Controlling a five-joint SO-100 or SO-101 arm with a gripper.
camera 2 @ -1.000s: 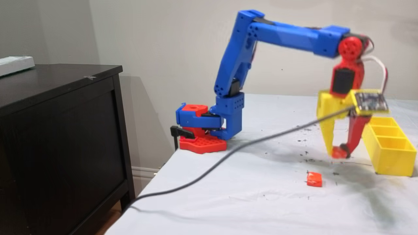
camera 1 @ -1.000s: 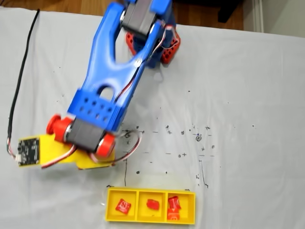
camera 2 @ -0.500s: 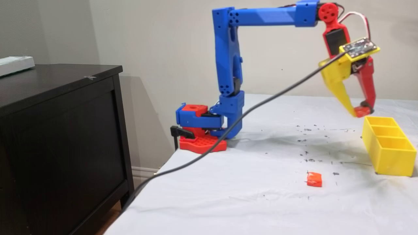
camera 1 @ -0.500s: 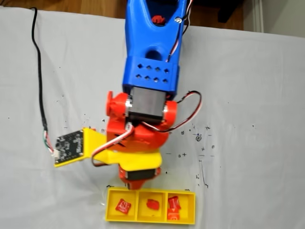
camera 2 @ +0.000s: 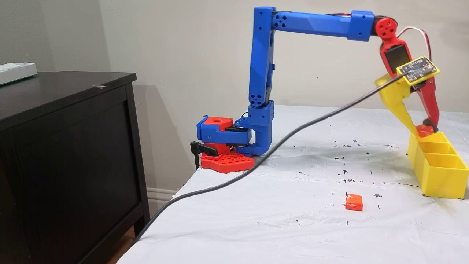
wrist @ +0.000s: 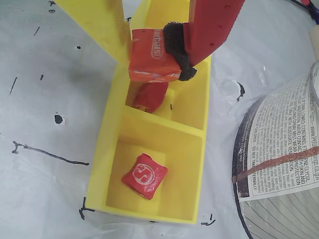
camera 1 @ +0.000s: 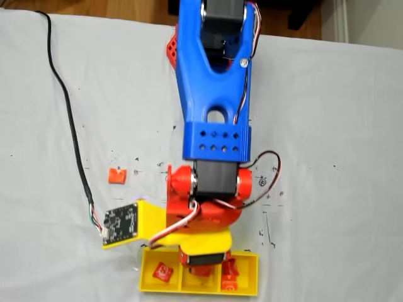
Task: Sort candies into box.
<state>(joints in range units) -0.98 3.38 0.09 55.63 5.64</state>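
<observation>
My gripper (wrist: 153,54), one yellow finger and one red, is shut on an orange candy (wrist: 149,56) with white print. It hangs just above the yellow box (wrist: 107,149), over the middle compartment. Below it lies a red candy (wrist: 149,97), partly hidden by the held one. The near compartment holds a candy (wrist: 144,175) printed with a white S. In a fixed view the arm covers the middle of the box (camera 1: 148,286); a candy (camera 1: 163,272) lies in the left compartment and candies (camera 1: 229,275) in the right. One loose candy (camera 1: 116,175) lies on the cloth, and it is the same candy (camera 2: 353,202) in a fixed view from the side, left of the box (camera 2: 439,183), with my gripper (camera 2: 423,130) at the box's far end.
A black cable (camera 2: 256,165) runs from the wrist across the white, pen-marked cloth and off the table's near left corner. The arm's base (camera 2: 223,146) sits at the back left edge. A dark cabinet (camera 2: 66,146) stands left of the table. A round printed-paper object (wrist: 279,164) lies beside the box.
The arm lifted the candy off the cloth, swung it toward the box and is now over the middle compartment. The loose candy has not moved.
</observation>
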